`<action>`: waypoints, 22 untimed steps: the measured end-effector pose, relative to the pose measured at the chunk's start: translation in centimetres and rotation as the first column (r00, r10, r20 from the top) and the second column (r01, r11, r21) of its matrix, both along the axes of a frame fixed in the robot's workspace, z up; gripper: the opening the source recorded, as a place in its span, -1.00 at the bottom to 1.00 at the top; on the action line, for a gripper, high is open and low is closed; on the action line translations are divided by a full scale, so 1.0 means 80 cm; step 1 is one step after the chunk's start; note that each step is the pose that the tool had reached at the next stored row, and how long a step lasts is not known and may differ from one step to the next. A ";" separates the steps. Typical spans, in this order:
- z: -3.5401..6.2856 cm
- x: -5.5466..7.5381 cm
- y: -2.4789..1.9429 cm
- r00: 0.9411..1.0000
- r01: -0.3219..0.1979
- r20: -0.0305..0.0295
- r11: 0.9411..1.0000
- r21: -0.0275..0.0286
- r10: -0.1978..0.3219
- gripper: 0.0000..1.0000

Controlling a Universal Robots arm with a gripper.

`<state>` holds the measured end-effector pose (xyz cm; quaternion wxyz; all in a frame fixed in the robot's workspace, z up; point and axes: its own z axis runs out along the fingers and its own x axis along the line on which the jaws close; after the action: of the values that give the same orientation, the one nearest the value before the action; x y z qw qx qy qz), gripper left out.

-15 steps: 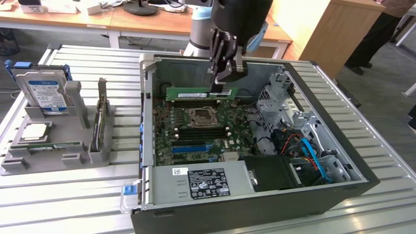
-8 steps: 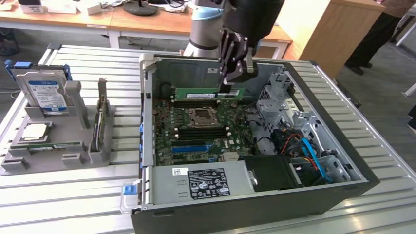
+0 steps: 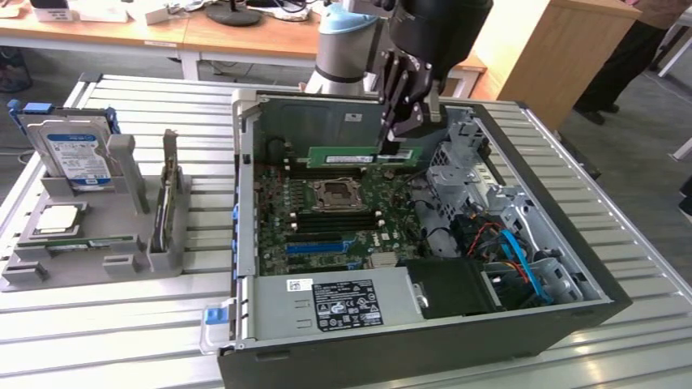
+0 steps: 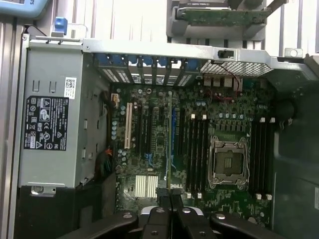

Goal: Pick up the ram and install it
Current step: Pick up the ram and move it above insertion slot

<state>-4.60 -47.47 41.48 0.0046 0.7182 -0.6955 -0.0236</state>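
You see the gripper (image 3: 396, 149) clenched on the ram (image 3: 340, 154), just above the motherboard (image 3: 324, 223) inside the open computer case (image 3: 433, 356). On the exterior view's left, the gray holder (image 3: 130, 261) carries the hard drive (image 3: 76, 158) and the processor chip (image 3: 57, 219).

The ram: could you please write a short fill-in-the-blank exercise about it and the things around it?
1. The ram is ____ in colour.
2. The gripper is shut on the ram near its end at the exterior view's ____.
3. The hard drive stands in the grey holder at the exterior view's ____.
Missing words: green; right; left.
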 end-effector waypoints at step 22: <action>-0.005 0.004 0.0658 1.000 0.001 0.000 1.000 0.000 -0.001 -0.76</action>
<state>-4.25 -42.21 41.05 0.0046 0.7178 -0.6958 -0.0236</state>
